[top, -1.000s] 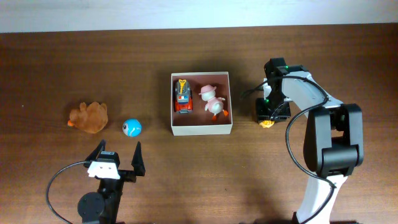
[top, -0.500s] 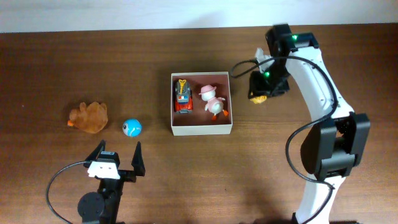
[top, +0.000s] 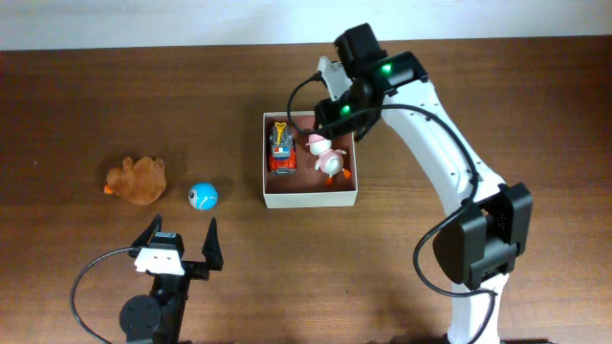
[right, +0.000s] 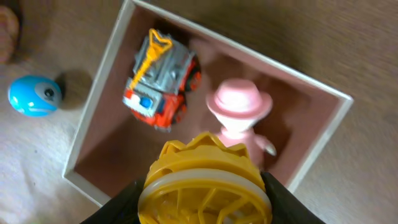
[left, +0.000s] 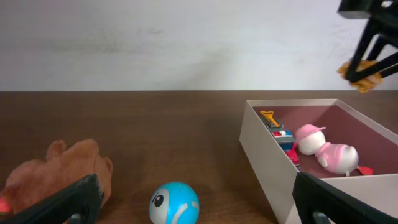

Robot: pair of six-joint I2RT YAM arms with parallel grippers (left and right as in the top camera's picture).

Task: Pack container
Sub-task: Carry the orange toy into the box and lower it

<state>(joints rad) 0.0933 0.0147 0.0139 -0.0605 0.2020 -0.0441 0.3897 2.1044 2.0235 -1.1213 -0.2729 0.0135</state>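
Note:
The container (top: 308, 200) is a square cream box with a pinkish-brown inside, at the table's middle. It holds a red toy truck (top: 280, 148) and a pink duck (top: 327, 156). My right gripper (top: 332, 117) is shut on a yellow ridged toy (right: 205, 183) and holds it in the air over the container's back right part. The right wrist view shows the truck (right: 158, 81), the duck (right: 239, 109) and the container's wall (right: 93, 124) below the toy. My left gripper (top: 180, 244) is open and empty near the front edge, with the container (left: 267, 155) to its right.
A blue ball (top: 202, 196) and a brown plush (top: 137, 180) lie left of the container. In the left wrist view the ball (left: 174, 203) sits just ahead between the fingers and the plush (left: 59, 171) is at the left. A white wall runs along the back.
My right gripper has lifted the yellow toy from the table right of the container and carried it left, to above the container. The left arm has not moved.

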